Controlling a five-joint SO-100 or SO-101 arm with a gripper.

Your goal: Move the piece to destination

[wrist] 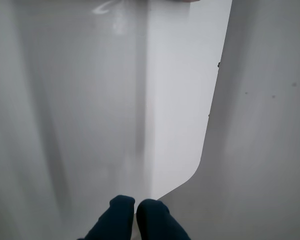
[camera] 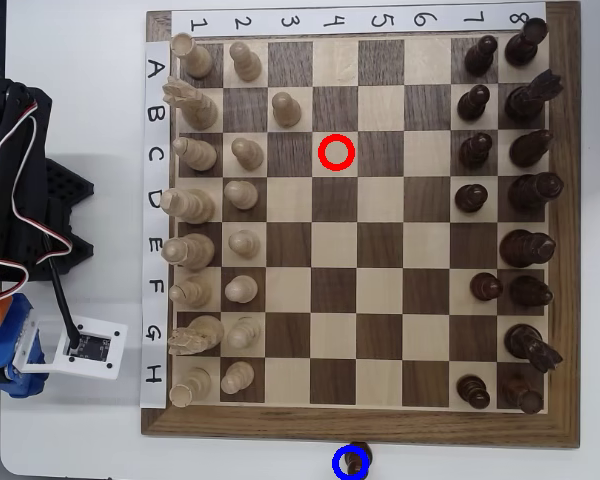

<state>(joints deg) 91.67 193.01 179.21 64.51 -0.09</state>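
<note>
Resting off-board at 9 o'clock, gripper (wrist: 135,210) pressed together, empty; pawn (camera: 353,462) seen inside blue ring (camera: 336,468), board's 6 o'clock edge.

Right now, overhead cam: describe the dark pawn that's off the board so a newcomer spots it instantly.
Start at the wooden chessboard and follow its bottom edge to below column 4. Just off the frame, on the white table, a small dark-brown pawn sits inside a blue ring. It is the only chess piece off the board; the red ring is empty.
</note>
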